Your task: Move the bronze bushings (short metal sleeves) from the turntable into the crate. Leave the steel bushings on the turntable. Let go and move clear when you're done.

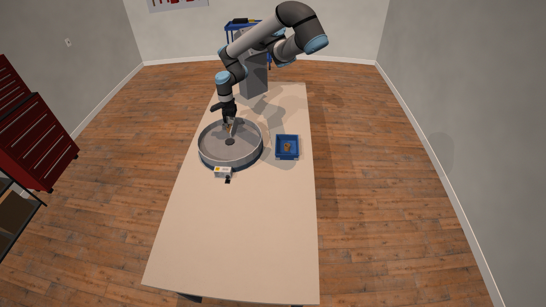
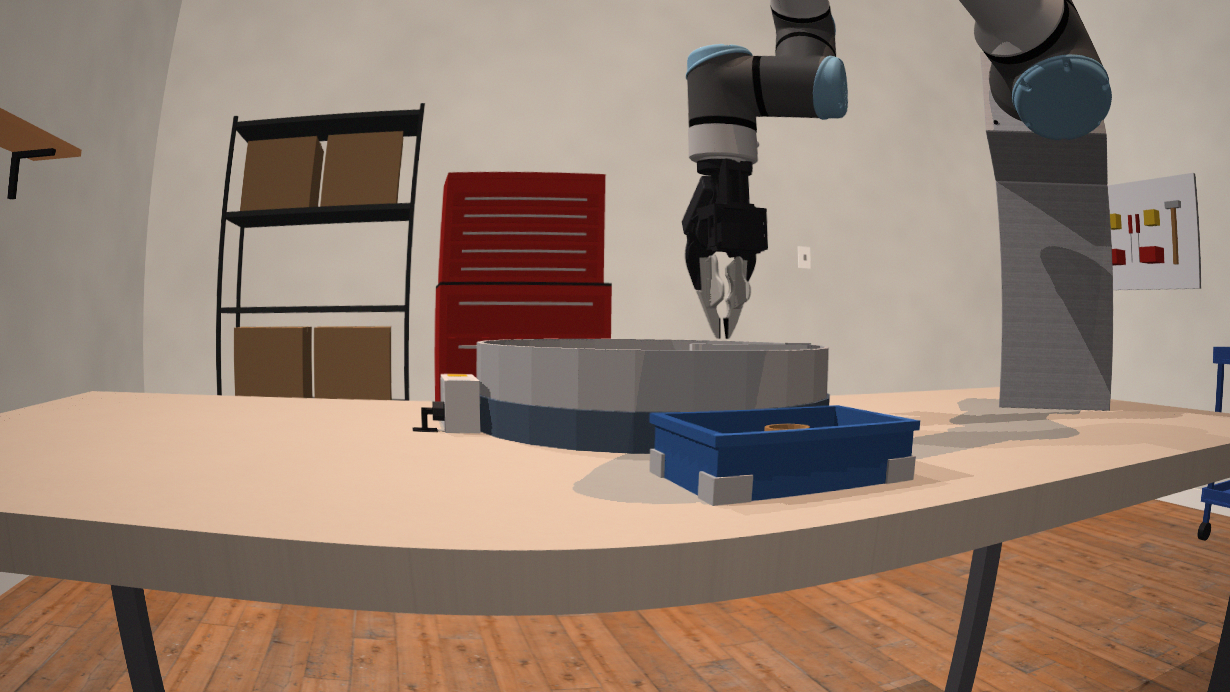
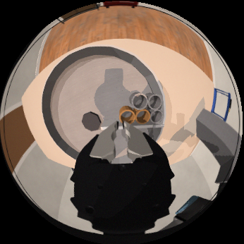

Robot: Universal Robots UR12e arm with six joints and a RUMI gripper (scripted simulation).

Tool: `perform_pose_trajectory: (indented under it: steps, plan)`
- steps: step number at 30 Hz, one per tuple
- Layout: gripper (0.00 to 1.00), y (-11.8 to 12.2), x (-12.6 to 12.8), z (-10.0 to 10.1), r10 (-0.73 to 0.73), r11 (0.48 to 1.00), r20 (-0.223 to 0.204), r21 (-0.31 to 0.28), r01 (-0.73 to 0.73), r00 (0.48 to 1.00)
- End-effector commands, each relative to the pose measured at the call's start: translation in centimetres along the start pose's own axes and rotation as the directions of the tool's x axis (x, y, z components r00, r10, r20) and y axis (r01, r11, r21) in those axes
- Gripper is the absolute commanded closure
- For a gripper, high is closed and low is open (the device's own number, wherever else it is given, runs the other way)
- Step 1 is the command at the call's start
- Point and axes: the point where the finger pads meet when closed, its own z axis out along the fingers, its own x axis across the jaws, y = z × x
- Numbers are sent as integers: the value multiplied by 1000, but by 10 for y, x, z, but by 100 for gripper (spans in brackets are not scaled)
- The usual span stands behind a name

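Partway: one bronze bushing sitting in crate, off to gripper's side; two bronze bushings waiting on turntable just below closed, empty gripper, touching steel bushings.

The turntable stands on the table, in front of the arm's pedestal. The crate sits just beside it on the table, and one bushing stands inside the crate. A control box touches the turntable's near wall. On the turntable, close to its far wall, five bushings stand together in a cluster, apparently touching. The gripper hangs above this cluster.
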Motion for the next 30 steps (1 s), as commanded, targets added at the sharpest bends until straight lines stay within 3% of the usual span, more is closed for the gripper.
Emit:
perform_pose_trajectory:
  steps: [1, 30]
  plan:
    - [95, 0, 0, 0, 0, 1000, 0, 0, 0, 1000]
    - [95, 0, 0, 8, 0, 1000, 0, 0, 0, 1000]
